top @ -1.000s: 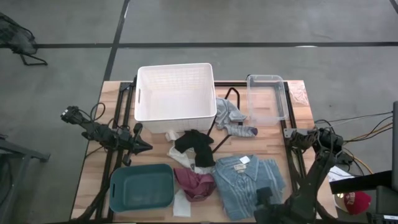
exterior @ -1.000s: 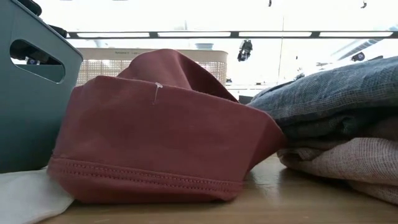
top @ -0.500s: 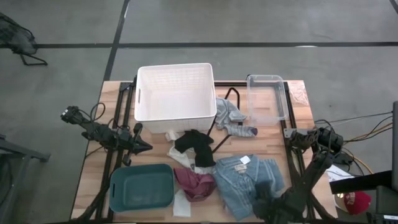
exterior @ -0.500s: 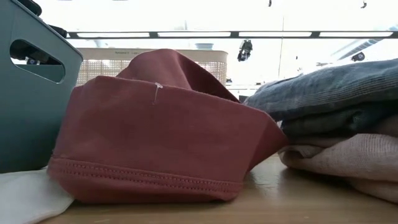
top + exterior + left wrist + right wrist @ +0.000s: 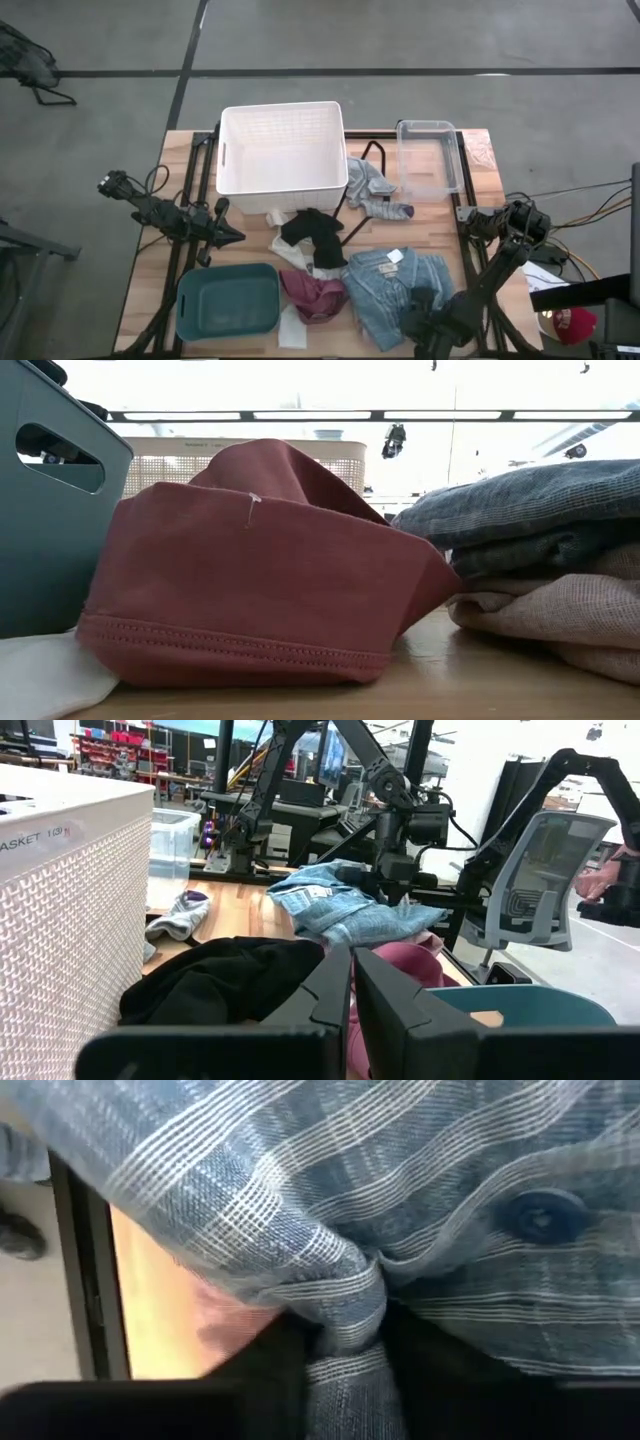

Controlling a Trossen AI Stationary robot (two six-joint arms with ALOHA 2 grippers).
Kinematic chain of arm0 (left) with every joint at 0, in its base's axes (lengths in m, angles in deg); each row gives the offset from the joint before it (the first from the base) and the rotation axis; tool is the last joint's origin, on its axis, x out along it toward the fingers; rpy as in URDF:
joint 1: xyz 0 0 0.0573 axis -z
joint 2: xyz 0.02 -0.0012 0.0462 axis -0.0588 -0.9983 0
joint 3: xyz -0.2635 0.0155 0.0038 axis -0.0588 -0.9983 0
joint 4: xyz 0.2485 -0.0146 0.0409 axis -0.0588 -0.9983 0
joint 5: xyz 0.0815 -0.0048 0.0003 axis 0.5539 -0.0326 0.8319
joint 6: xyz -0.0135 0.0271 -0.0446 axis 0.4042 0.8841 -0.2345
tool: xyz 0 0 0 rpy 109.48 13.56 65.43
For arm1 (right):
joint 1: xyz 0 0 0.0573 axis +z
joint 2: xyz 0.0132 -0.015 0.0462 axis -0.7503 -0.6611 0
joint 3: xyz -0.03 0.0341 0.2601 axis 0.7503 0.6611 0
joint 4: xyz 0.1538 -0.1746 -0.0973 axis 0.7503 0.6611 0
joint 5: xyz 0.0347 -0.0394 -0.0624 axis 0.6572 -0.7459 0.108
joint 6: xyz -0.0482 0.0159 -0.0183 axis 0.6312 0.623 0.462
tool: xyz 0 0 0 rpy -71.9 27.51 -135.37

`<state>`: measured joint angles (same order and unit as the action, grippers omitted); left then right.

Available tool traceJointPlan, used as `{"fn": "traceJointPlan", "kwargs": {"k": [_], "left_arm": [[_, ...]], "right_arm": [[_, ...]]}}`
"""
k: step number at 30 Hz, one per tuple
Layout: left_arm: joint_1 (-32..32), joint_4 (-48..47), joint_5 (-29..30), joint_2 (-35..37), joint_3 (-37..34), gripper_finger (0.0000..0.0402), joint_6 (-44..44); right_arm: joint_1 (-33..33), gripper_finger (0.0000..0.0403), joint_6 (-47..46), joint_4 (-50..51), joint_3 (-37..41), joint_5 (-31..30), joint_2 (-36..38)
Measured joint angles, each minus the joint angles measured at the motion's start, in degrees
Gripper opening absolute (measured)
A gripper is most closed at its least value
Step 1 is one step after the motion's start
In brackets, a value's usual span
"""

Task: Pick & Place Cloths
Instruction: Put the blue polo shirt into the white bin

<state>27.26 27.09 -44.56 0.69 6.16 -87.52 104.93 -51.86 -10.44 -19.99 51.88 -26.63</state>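
The blue-grey collared shirt (image 5: 385,285) lies at the table's near right, on top of the pink checked shirt (image 5: 560,615). My right gripper (image 5: 420,302) is down on the blue-grey shirt's near right part and shut on its fabric (image 5: 345,1350). The maroon piece (image 5: 312,293) sits to the left of the shirt, beside a teal bin (image 5: 228,300). The black piece (image 5: 312,235) and the small grey pieces (image 5: 378,192) lie further back. My left gripper (image 5: 232,236) is shut and empty at the table's left. My right gripper pinches a bunched fold of the blue-grey shirt (image 5: 340,1295) between its two fingers (image 5: 275,1350), near a button. It comes from above at the shirt's near right part. The rest of the shirt lies on the pink checked shirt and the table.
A white basket (image 5: 282,150) and a clear bin (image 5: 430,160) stand at the far edge. A black wire hanger (image 5: 362,215) lies between them and the shirts. A cream strip (image 5: 290,328) lies near the front edge beside the teal bin.
My right gripper has moved from the table's near edge a little toward the far edge, onto the blue-grey shirt. In the low view the shirt's near part has sunk and drawn a little toward the maroon piece.
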Motion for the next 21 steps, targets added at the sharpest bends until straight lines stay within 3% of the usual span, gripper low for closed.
{"fn": "traceJointPlan", "kwargs": {"k": [3,10,21], "left_arm": [[0.00,0.00,-0.01,0.00,0.01,0.0023,0.00],[0.00,0.00,-0.01,0.00,-0.01,0.0023,0.00],[0.00,0.00,0.01,0.02,0.01,0.0023,0.00]], "right_arm": [[-0.66,0.0031,-0.15,0.62,-1.16,2.97,0.00],[-0.91,0.0029,-0.14,9.61,-9.22,4.41,-0.14],[-0.94,0.0029,3.83,21.42,-20.67,-1.24,3.98]]}}
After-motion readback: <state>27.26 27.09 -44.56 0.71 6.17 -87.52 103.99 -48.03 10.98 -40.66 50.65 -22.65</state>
